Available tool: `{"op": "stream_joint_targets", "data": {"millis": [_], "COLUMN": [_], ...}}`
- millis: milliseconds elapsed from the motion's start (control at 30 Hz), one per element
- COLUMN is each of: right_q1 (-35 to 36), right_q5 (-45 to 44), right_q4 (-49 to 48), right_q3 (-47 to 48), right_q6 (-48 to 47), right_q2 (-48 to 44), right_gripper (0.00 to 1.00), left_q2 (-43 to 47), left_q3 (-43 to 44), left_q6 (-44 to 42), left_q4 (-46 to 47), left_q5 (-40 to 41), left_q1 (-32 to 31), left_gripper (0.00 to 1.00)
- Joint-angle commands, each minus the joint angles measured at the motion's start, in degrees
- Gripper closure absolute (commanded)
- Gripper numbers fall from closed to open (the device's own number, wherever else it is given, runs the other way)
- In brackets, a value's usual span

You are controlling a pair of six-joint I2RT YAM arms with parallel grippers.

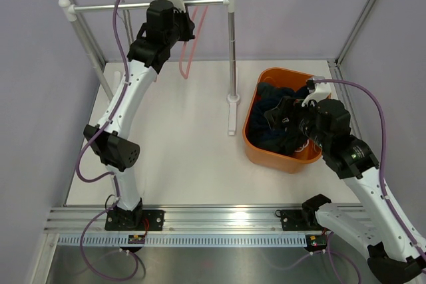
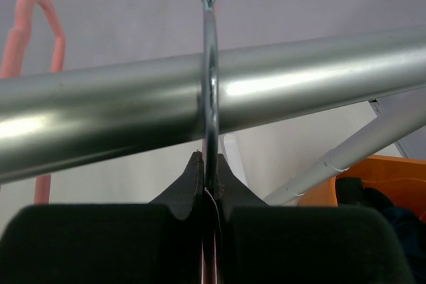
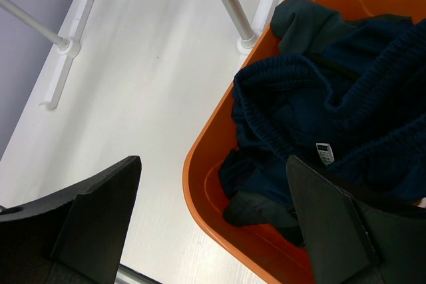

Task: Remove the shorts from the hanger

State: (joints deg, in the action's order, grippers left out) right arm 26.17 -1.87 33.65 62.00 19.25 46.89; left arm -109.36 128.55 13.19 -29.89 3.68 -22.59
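Note:
My left gripper (image 1: 181, 26) is up at the silver rail (image 1: 146, 7) of the rack. In the left wrist view it (image 2: 210, 164) is shut on the thin metal hook (image 2: 210, 64) of a hanger, which loops over the rail (image 2: 319, 71). A pink hanger (image 1: 188, 54) hangs empty below the rail, with no shorts on it. Dark navy shorts (image 3: 326, 104) and a black/charcoal pair (image 3: 256, 207) lie in the orange bin (image 1: 256, 147). My right gripper (image 3: 213, 164) is open and empty above the bin's near left rim (image 3: 200, 191). No light blue shorts are in view.
The rack's right post (image 1: 231, 44) stands on a white foot (image 1: 232, 118) just left of the bin. A pink hanger loop (image 2: 30, 24) shows left of the hook. Frame posts stand at the table's back corners.

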Motion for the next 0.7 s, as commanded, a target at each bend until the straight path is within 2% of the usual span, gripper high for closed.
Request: {"op": "stream_joint_targets", "data": {"millis": [0,267,300,400,567,667], "right_q1": [-0.07,-0.16,-0.16,-0.16,-0.25,-0.16], "right_q5": [0.99,0.55,0.64,0.73,0.64,0.20], "right_q4": [-2.27,-2.18,-2.27,-2.36,-2.45,-2.27], "right_q3": [-0.12,-0.39,-0.39,-0.56,-0.56,-0.56], "right_q6": [-0.52,-0.61,-0.61,-0.61,-0.61,-0.70], "right_q2": [0.13,-0.22,-0.14,0.13,0.65,0.74], "right_gripper": [0.01,0.01,0.01,0.01,0.01,0.01], "left_q2": [-0.33,2.31,2.57,3.54,6.78,9.50], "left_q3": [2.32,-1.90,-2.16,-3.13,-5.76,-7.60], "left_q6": [1.40,2.01,2.01,1.84,1.31,0.87], "left_q4": [3.35,4.40,4.31,4.40,5.63,6.51], "left_q5": [-1.57,-1.75,-1.66,-1.66,-2.01,-2.71], "left_q1": [0.35,0.35,0.27,0.35,0.35,0.18], "left_gripper": [1.00,0.84,0.77,0.67,0.59,0.57]}}
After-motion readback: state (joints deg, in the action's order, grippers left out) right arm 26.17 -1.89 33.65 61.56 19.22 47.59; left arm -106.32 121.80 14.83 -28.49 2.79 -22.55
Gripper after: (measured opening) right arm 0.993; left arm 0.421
